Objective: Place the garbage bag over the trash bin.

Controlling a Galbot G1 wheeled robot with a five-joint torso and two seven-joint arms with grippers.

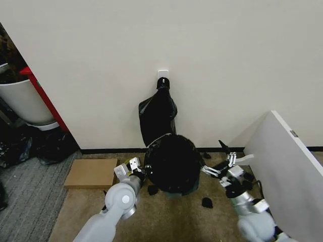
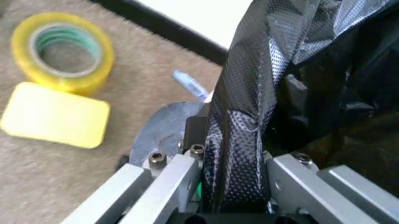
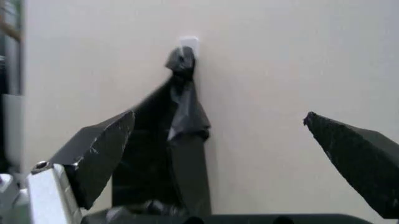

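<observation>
Garbage bag (image 1: 173, 164): draped over the trash bin on the floor below the wall, hiding it.
Left gripper (image 2: 232, 186): fingers clamped on the bag's edge.
Right gripper (image 1: 222, 164): spread wide, just beside.
Left: release, judged nearly done.

Plain cream wall (image 1: 227, 55), black baseboard (image 1: 111, 150). Beige carpet (image 1: 166, 217), grey carpet (image 1: 25, 191) far left. Flat cardboard (image 1: 91, 173) left. White panel (image 1: 292, 166) leaning right. White tub (image 1: 20, 103) with red frame far left.
</observation>
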